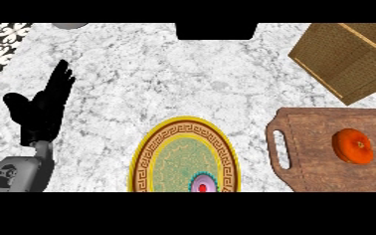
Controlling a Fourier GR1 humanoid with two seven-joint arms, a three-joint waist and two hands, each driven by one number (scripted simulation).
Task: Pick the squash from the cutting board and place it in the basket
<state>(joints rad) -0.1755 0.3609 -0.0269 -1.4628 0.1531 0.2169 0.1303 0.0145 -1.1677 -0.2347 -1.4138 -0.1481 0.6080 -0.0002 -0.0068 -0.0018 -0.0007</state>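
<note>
The squash (353, 146) was seen lying on the cutting board (312, 169), untouched by any hand.

Only the left hand (40, 112) was shown, at the left side of the marble tabletop (183, 79); its fingers (62, 79) were held straight and close together, pointing up, with the thumb set apart, and nothing was held by them. The squash, orange and round, was placed far to the right of these fingers, near the right edge of the wooden board. The basket (341, 59) was found beyond the board, also well apart from the fingers. Between the fingers and the board, a decorated yellow plate (183, 154) was laid on the tabletop. The right hand was not shown.
</note>
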